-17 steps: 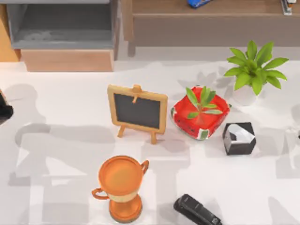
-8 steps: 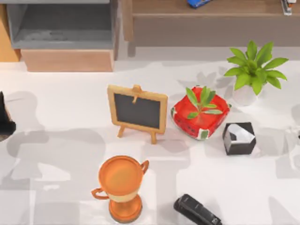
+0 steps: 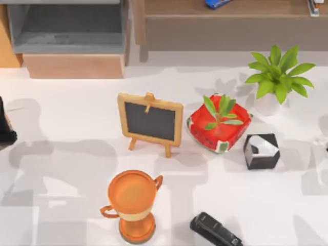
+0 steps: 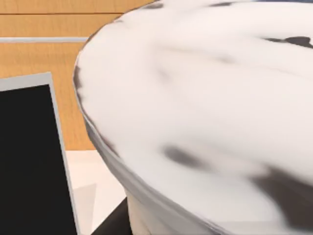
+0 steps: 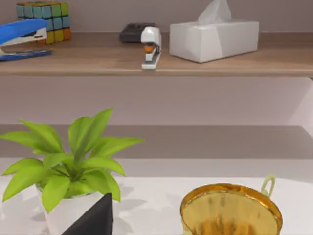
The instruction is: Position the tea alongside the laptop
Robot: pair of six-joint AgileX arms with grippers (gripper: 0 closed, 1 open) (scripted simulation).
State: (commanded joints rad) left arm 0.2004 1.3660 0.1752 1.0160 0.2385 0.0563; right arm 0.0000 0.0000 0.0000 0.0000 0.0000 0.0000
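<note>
At far left edge of the table (image 3: 61,169), top view, we noted a dark bit of our left arm (image 3: 5,128), mostly cut off by frame. Left gripper's fingers: couldn't tell open or shut. Left wrist view was taken up close by the tea (image 4: 205,112), its white domed lid w/ dark smudges, cup wall just under the rim. Beside it, a dark laptop (image 4: 29,161) screen w/ pale bezel stood upright, near the tea but apart; wood panelling behind. Whether we had hold of the tea, couldn't tell.

Right arm parked off the right side; fingers' state couldn't be told either. Its wrist view looked across at a leafy potted plant (image 5: 68,166), a gold cup (image 5: 230,210) w/ handle, and a shelf (image 5: 195,63) carrying a tissue box (image 5: 215,36), a white stapler (image 5: 150,46), a blue stapler (image 5: 22,36) and a colour cube (image 5: 44,22).

Mid-table from above: small chalkboard easel (image 3: 149,122), red planter (image 3: 219,127) w/ green sprig, black-and-silver block (image 3: 261,150), orange trophy cup (image 3: 132,204) near front, black remote control at front edge, white-potted plant (image 3: 275,77) at back right.
</note>
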